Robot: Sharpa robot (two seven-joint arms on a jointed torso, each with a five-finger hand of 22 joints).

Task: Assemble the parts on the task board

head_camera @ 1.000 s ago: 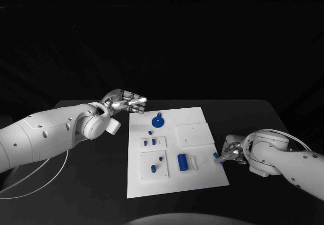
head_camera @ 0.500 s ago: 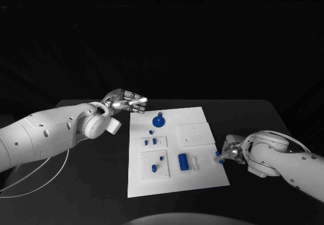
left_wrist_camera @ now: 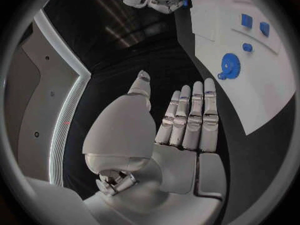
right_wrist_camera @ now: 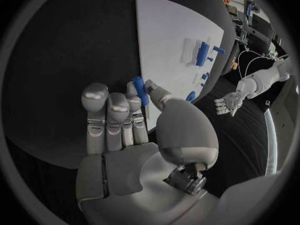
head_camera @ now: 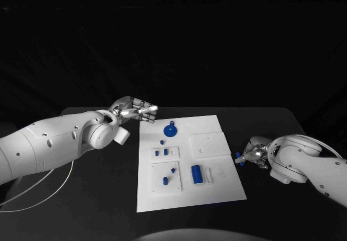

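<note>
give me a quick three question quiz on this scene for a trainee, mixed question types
1. True or false: the left hand holds a blue part.
2. Multiple choice: what does the right hand pinch? A) a blue gear B) a small blue peg C) a cable
3. Fill in: the blue gear lies near the task board's ____ edge, far or near, as the head view shows it.

Key
1. False: its fingers are spread and nothing is in it.
2. B: the peg sits between thumb and a finger, just off the board's right edge.
3. Far.
</note>
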